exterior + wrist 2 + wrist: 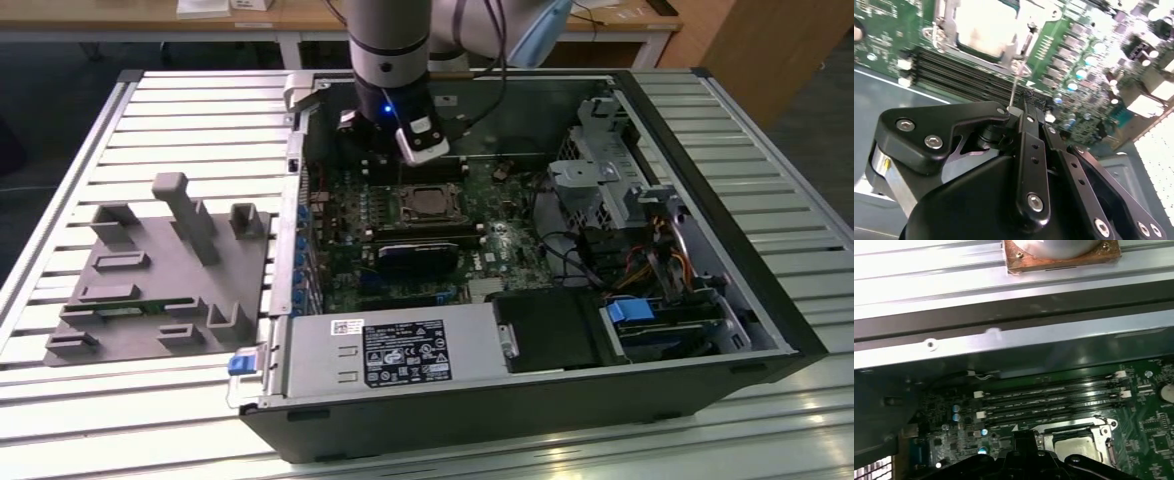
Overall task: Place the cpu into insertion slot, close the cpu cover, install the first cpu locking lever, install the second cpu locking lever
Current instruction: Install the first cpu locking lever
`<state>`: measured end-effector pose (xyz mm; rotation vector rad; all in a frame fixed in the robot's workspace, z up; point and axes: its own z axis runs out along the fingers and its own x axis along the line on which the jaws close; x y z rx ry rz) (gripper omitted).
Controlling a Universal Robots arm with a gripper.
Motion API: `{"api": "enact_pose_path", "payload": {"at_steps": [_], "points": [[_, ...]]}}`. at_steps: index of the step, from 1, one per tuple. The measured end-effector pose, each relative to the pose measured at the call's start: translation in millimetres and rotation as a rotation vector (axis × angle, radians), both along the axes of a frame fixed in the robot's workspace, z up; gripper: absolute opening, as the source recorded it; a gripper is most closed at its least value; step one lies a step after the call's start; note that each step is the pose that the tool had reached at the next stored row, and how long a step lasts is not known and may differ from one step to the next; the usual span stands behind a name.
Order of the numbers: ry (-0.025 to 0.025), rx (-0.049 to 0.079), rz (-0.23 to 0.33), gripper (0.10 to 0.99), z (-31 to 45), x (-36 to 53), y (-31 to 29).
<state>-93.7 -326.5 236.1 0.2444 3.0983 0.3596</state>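
This looks like a robotics lab or test workshop. An opened computer case [534, 420] lies on a table [200, 100] of ribbed aluminium slats. A grey moulded parts fixture [147, 290] sits at the exterior view's left, a robot arm [390, 50] reaches in, and what seem to be wooden desks [294, 20] stand far behind.

Black screw-studded claw [1030, 104], grey arm [390, 30]

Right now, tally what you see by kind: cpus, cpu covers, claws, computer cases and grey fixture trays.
cpu: 1
cpu cover: 1
claw: 1
computer case: 1
grey fixture tray: 1
Total: 5
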Motion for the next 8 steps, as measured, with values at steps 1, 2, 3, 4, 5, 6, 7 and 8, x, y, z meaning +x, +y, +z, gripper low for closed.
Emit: {"api": "enact_pose_path", "payload": {"at_steps": [1, 2, 3, 4, 5, 6, 7, 8], "points": [[0.0001, 0.0, 0.0, 0.106, 0.0, 2.9, 0.0], [0.0001, 0.0, 0.0, 0.106, 0.0, 5.8, 0.0], [0.0002, 0.0, 0.0, 0.106, 0.0, 8.6, 0.0], [0.0003, 0.0, 0.0, 0.106, 0.0, 11.4, 0.0], [0.0003, 0.0, 0.0, 0.106, 0.0, 13.9, 0.0], [0.0004, 0.0, 0.0, 0.106, 0.0, 16.2, 0.0], [0.0003, 0.0, 0.0, 0.106, 0.0, 18.2, 0.0], [0.0005, 0.0, 0.0, 0.106, 0.0, 19.1, 0.0]]}}
